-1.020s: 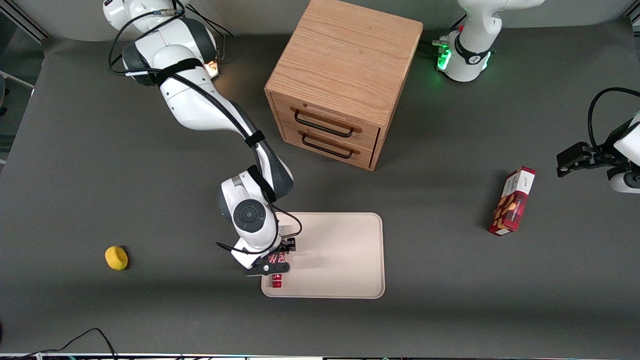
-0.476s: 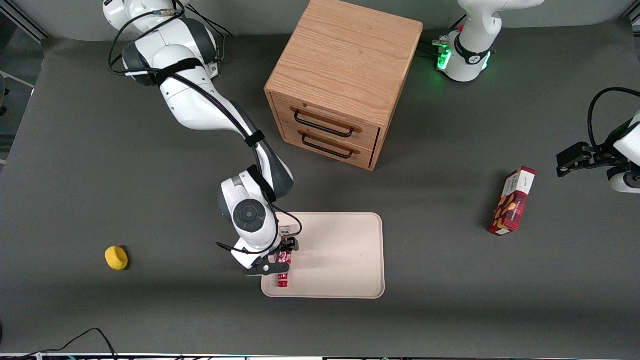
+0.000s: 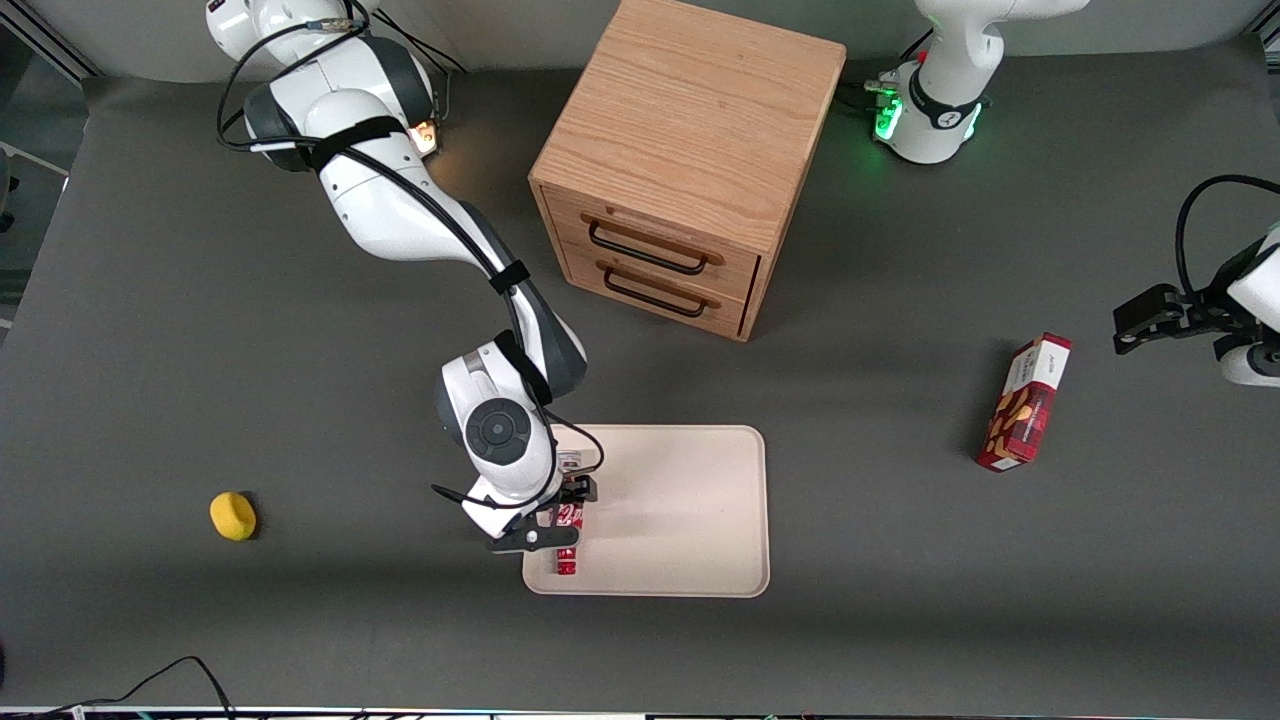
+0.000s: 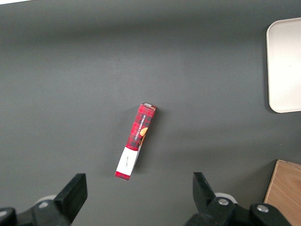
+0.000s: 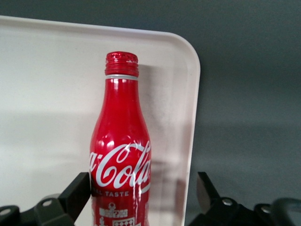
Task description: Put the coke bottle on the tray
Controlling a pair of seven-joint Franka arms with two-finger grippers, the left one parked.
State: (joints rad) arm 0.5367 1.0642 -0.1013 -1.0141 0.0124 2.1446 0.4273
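Observation:
The coke bottle, red with white script, lies on the cream-white tray, close to the tray's corner that is nearest the front camera at the working arm's end. Its red cap points toward the front camera. My right gripper hangs low over the bottle's lower body and is open. One black finger sits next to the label. The second finger stands well apart from the bottle, over the dark table just off the tray's rim.
A wooden two-drawer cabinet stands farther from the front camera than the tray. A red snack box lies toward the parked arm's end of the table. A small yellow object lies toward the working arm's end.
A second ago the bottle sat slightly nearer the tray's edge; it shifted a little toward the tray's middle. Over the last half second nothing has visibly moved.

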